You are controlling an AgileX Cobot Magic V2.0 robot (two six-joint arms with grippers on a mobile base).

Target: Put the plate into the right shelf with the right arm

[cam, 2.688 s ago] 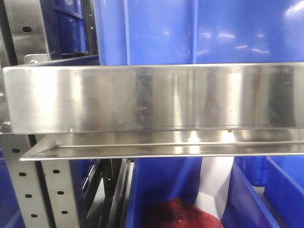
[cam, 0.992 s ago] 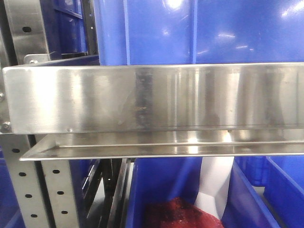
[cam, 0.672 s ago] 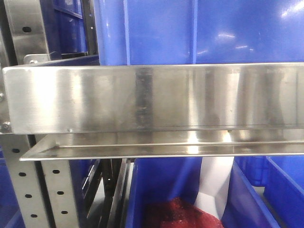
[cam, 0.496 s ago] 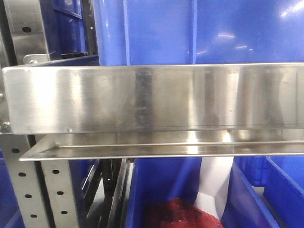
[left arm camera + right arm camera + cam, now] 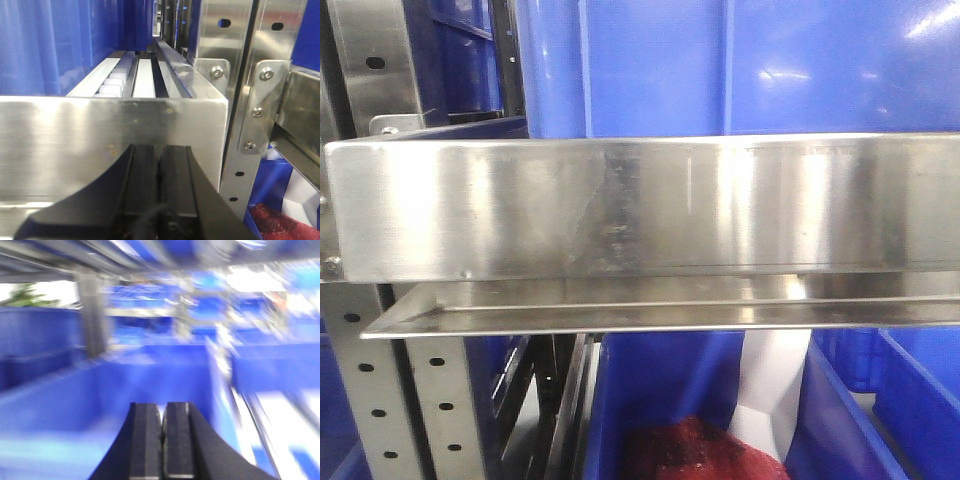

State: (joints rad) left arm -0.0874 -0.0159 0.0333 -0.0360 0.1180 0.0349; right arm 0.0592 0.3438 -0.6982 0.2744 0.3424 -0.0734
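The plate is out of view in every frame. The right shelf (image 5: pixel 640 205) fills the front view as a brushed steel lip with a flat ledge under it. My right gripper (image 5: pixel 162 407) is shut with nothing between its black fingers. Ahead of it is a blurred blue bin (image 5: pixel 125 390). My left gripper (image 5: pixel 160 150) is also shut and empty, close up against the steel shelf front (image 5: pixel 75 135). Neither arm shows in the front view.
Big blue bins (image 5: pixel 740 70) stand on the shelf. Below, another blue bin holds a red cloth-like thing (image 5: pixel 695 450) and a white sheet (image 5: pixel 775 385). Perforated grey uprights (image 5: pixel 380 400) stand at the left. A bolted steel post (image 5: pixel 255 115) rises right of the left gripper.
Only the reflections on the steel lip and the bins shift a little in the front view. The shelf and bins have not moved.
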